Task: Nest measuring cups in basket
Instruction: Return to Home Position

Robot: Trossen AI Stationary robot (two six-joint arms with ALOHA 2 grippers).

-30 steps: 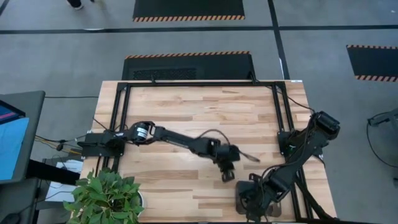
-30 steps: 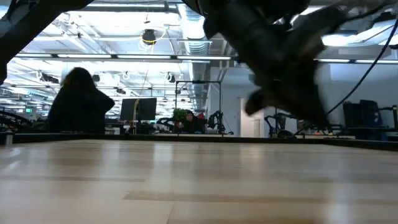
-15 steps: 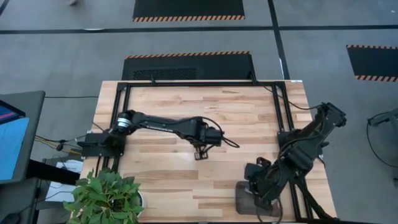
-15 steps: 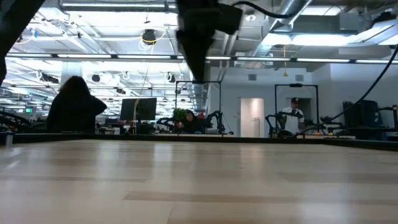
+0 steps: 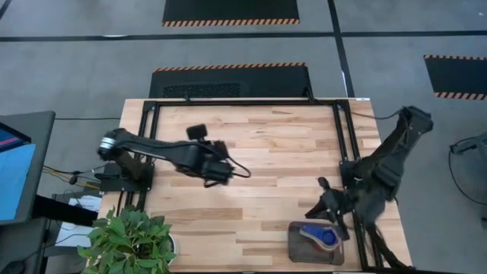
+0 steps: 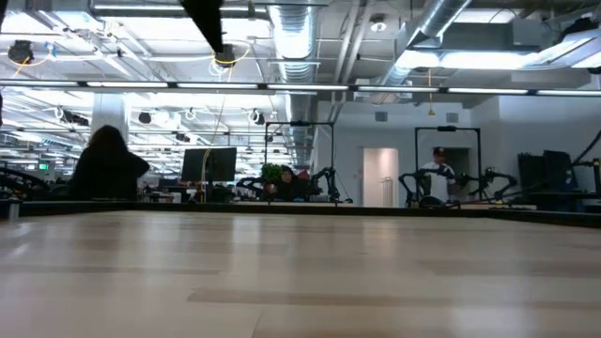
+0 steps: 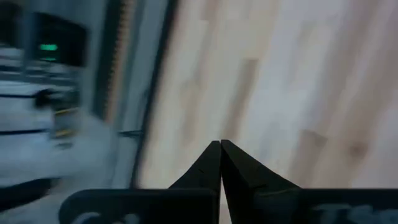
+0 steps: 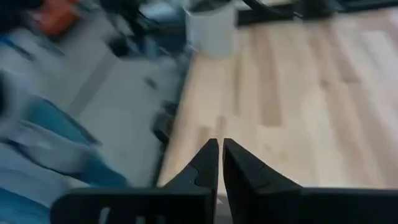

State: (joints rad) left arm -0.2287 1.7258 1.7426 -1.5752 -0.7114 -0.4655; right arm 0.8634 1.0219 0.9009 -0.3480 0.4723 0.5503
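Observation:
The dark grey basket [image 5: 295,248] lies at the table's near right corner. The measuring cups sit nested inside it; a blue cup [image 5: 326,237] on top shows, its handle [image 5: 308,231] pointing left. My right gripper [image 5: 319,199] hovers just beyond the basket's far edge, slightly open and holding nothing; its fingertips [image 8: 220,143] are just apart in the right wrist view. My left gripper [image 5: 198,134] hangs over the table's left half, far from the basket, and is shut [image 7: 220,144] and also holding nothing. The other cups are partly hidden under the blue one.
A potted plant [image 5: 129,242] in a white pot [image 8: 211,26] stands at the near left corner. A black frame [image 5: 243,102] runs round the tabletop. Bare wood lies between the arms. In the low view, people sit and stand in the room behind [image 6: 108,169].
My left arm has drawn back from the table's middle toward the left edge, rising and folding. My right arm has lifted off the basket and pulled back toward the right and far side, uncovering the basket with the blue cup in it.

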